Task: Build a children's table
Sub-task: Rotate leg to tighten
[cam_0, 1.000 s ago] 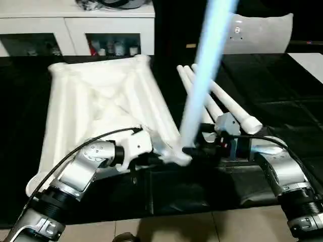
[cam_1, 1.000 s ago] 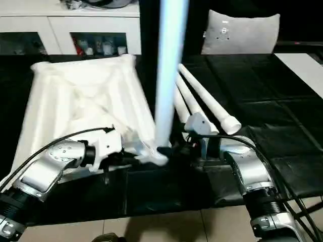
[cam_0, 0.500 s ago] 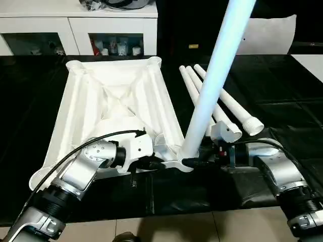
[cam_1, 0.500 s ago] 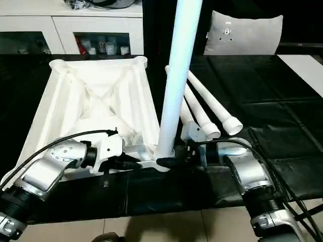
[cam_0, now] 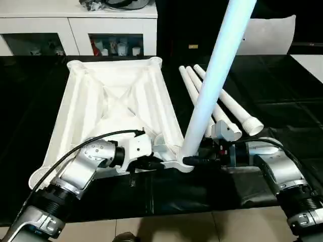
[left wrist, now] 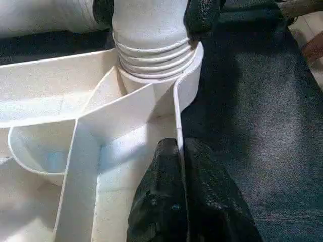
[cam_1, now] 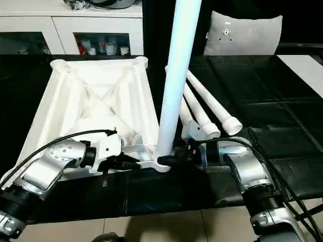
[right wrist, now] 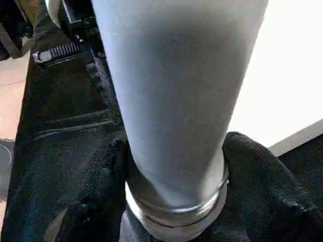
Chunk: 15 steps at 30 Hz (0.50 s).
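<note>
The children's table [cam_0: 113, 108] lies underside up on the black tabletop [cam_0: 282, 101]. At its near edge, toward seven o'clock, the left gripper [left wrist: 176, 166] has its fingers pinched together on a thin rim wall beside the corner socket [left wrist: 189, 75]. In that socket, at six o'clock, stands a leg [cam_0: 214, 75], its long axis rising toward one o'clock. The right gripper [cam_1: 174, 160] clamps its threaded foot, so the right arm likely does the twisting. Three spare legs [cam_0: 222, 108] lie toward two o'clock.

Left gripper [left wrist: 180, 151] pinching the tabletop rim [left wrist: 177, 108]

Its black fingers [left wrist: 161, 201] close on the thin white wall beside the corner socket [left wrist: 194, 68], where the leg's threaded end [left wrist: 151, 48] sits, apparently gripped by other black fingertips [left wrist: 202, 17].
</note>
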Motion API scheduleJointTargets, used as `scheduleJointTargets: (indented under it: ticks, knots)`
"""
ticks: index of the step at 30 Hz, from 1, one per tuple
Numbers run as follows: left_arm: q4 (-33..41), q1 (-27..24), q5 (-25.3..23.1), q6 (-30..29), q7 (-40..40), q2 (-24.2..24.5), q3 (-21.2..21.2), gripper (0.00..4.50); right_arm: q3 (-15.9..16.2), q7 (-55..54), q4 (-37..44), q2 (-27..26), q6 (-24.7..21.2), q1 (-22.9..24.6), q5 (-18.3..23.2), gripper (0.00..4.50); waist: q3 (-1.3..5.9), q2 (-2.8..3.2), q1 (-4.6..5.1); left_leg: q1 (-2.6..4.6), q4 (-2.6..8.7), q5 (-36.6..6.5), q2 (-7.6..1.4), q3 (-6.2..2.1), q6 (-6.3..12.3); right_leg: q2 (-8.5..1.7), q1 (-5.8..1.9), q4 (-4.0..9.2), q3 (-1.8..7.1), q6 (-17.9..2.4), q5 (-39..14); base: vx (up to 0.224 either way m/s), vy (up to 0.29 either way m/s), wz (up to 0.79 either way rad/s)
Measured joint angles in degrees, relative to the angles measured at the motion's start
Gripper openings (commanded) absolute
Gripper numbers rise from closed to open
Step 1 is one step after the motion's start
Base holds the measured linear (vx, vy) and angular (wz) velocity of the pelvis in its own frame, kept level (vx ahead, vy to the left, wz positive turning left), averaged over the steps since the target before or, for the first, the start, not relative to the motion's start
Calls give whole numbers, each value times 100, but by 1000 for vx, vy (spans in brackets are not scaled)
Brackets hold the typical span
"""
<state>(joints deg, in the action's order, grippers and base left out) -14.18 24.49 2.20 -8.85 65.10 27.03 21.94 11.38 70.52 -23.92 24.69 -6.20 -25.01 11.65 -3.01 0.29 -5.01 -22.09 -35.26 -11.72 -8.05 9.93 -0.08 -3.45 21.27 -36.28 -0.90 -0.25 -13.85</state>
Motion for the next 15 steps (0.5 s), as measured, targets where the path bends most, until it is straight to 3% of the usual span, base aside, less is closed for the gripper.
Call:
scheduleJointTargets:
  ticks: [4, 11, 15]
  knots:
    - [98, -27, 34, -496, -266, -122, -151, 0, -83, -444, 103, -254, -389, 19, -3, 252, 2, -3, 27, 6, -1, 5, -1, 0, -20, 0, 1, -13, 1, -11, 6, 0, 0, 0]
    - [398, -115, 10, -1841, -1545, -851, -577, 0, -424, -2175, 207, -976, -1014, -2, -238, 252, 0, 2, 245, 8, 3, 22, -1, 1, -50, 3, 7, -17, 5, -45, 28, 0, 0, 0]
    - [522, -117, -158, -2327, -2359, -1345, -709, 0, -554, -3201, 153, -1430, -1192, -145, -503, 252, 4, 12, 302, 8, 13, 23, -1, 1, -51, 4, 9, -9, 5, -45, 28, 0, 0, 0]
